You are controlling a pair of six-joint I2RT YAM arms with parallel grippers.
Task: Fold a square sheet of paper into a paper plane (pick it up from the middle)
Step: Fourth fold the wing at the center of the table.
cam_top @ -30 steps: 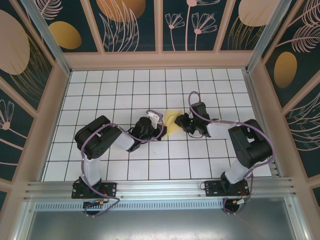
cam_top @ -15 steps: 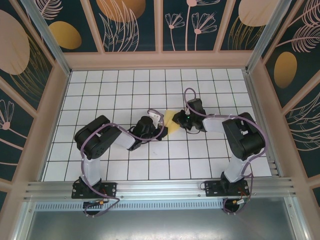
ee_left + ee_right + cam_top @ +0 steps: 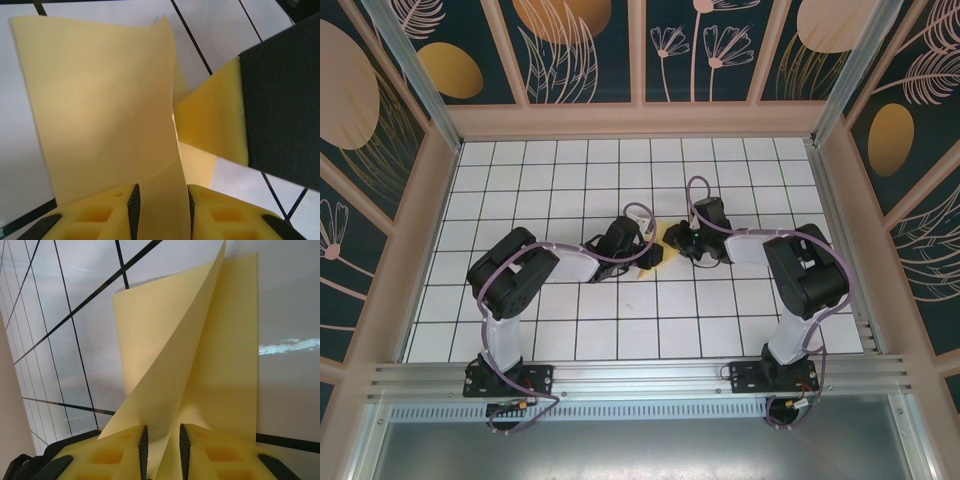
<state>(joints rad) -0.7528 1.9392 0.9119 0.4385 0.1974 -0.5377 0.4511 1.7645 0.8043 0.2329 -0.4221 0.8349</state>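
**A:** What is found on the left?

**B:** The left gripper (image 3: 653,257) is stretched low over the white gridded tabletop (image 3: 540,170), pointing right. In the left wrist view its jaws (image 3: 161,212) are set a narrow slot apart. The square sheet of paper (image 3: 100,100) is run up through that slot. Whether the sheet is pinched there or only passes between the pads cannot be told.

**A:** And the sheet itself?

**B:** It is placed near the middle of the tabletop, between the two gripper tips, and from above only a small yellow patch (image 3: 670,238) is shown. It is partly folded. One flap is raised off the surface and curled, and another is laid flat behind it.

**A:** And on the right?

**B:** The right gripper (image 3: 684,243) is brought in from the other side, facing the left one, with the two tips just beside each other. In the right wrist view its jaws (image 3: 161,452) are drawn nearly together. The raised fold of the sheet (image 3: 175,355) is loose between the yellow fingers.
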